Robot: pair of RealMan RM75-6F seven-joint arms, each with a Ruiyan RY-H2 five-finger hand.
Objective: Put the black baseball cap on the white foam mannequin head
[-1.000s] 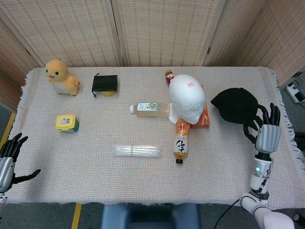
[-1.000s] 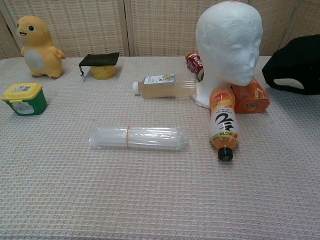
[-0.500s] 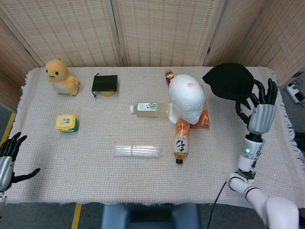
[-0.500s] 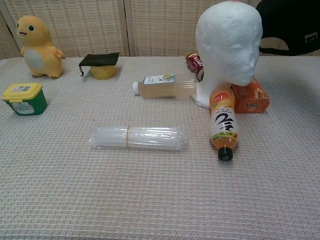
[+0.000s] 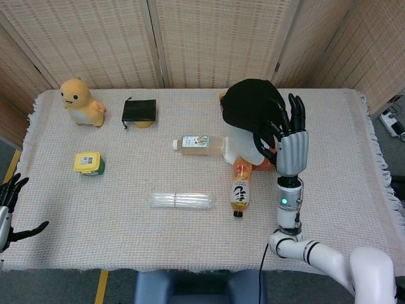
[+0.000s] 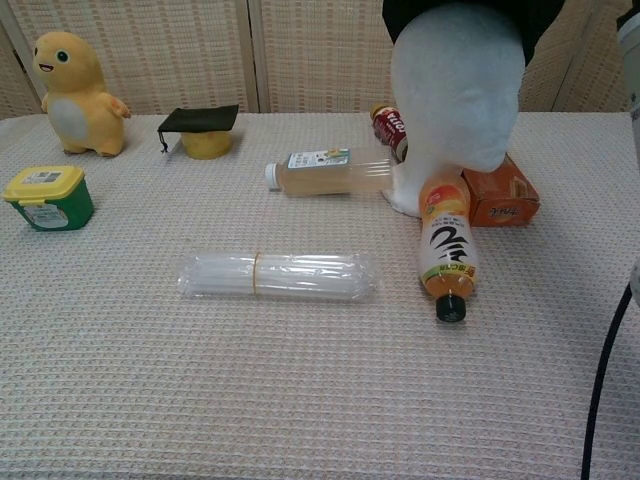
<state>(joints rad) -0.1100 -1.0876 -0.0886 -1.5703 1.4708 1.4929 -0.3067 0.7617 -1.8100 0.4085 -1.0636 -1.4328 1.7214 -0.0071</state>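
One second on from the table's right edge, I'm holding the black baseball cap [image 5: 252,104] in my right hand [image 5: 290,149], fingers pinching its rim, directly over the white foam mannequin head [image 6: 457,90], nearly seated.
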